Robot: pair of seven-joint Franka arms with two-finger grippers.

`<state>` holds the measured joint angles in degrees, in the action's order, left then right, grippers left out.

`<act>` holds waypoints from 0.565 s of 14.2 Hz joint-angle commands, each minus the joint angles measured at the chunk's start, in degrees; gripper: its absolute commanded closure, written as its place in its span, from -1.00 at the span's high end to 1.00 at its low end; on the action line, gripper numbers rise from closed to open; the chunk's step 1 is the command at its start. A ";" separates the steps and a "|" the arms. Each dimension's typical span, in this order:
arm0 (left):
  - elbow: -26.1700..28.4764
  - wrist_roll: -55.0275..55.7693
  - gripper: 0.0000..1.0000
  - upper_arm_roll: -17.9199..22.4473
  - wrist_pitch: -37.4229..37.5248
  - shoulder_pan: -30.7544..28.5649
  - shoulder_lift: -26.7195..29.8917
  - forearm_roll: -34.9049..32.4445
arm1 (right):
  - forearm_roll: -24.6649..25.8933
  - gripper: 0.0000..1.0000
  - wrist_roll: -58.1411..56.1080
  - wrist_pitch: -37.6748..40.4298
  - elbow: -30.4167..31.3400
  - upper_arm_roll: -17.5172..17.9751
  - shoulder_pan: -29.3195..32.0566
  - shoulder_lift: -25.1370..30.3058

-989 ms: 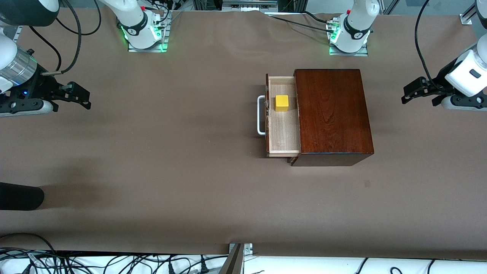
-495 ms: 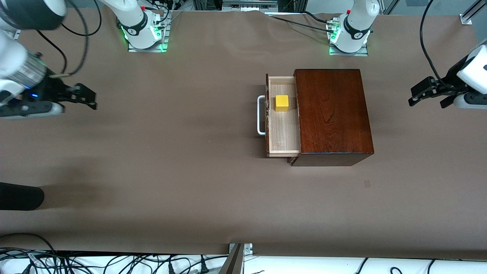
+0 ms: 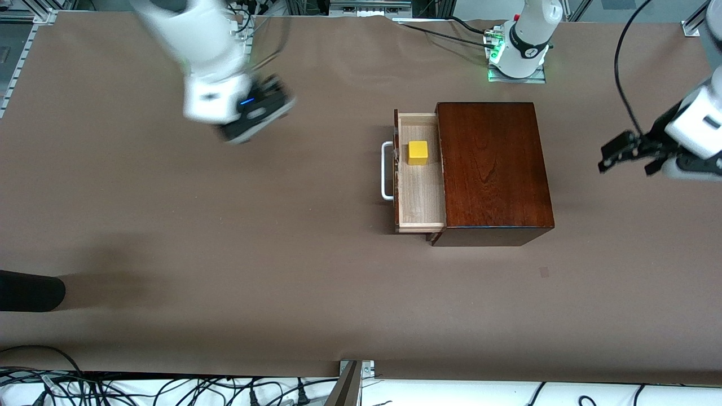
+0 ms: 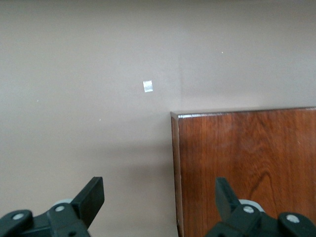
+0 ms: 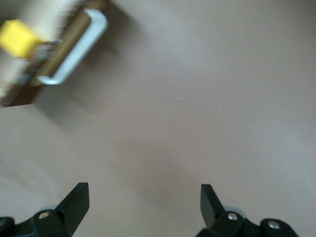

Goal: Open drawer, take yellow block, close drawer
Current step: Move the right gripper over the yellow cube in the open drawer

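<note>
The drawer (image 3: 420, 192) stands pulled out of the dark mahogany box (image 3: 493, 169), with its white bar handle (image 3: 387, 171) toward the right arm's end. The yellow block (image 3: 418, 152) sits in the pale-wood tray, in the part farther from the front camera. My right gripper (image 3: 276, 101) hangs open and empty over bare table, short of the handle. The right wrist view (image 5: 143, 197) shows the handle (image 5: 74, 54) and the block (image 5: 17, 37) ahead. My left gripper (image 3: 623, 158) waits open beside the box (image 4: 247, 163) at the left arm's end, its fingers apart in its own wrist view (image 4: 159, 192).
A dark rounded object (image 3: 28, 290) pokes in at the right arm's end, near the front edge. Cables and a metal bracket (image 3: 352, 383) lie along the front edge. A small mark (image 3: 544, 272) is on the brown table cover.
My right arm has swung from the right arm's end of the table in toward the drawer, still open. The left gripper has shifted slightly. Drawer and block have not moved.
</note>
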<state>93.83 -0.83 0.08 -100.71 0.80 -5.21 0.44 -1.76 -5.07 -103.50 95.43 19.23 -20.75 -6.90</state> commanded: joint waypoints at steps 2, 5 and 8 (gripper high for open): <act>-7.24 -0.66 1.00 0.01 -0.46 0.60 -8.40 -0.17 | 3.06 1.00 -3.53 -5.57 -9.17 2.31 -10.58 -12.83; -7.61 -0.23 1.00 -0.25 -0.54 2.26 -8.77 0.00 | 11.24 1.00 -6.35 -5.40 -24.11 2.39 -17.46 -25.84; -7.69 -0.22 1.00 -0.34 -0.54 2.36 -8.77 0.00 | 17.21 1.00 -9.76 -5.93 -32.57 2.13 -21.78 -33.68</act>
<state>87.75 -0.86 -0.27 -102.39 3.02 -13.70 0.44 11.74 -10.93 -111.18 72.69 21.68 -40.17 -33.51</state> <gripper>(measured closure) 0.000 0.000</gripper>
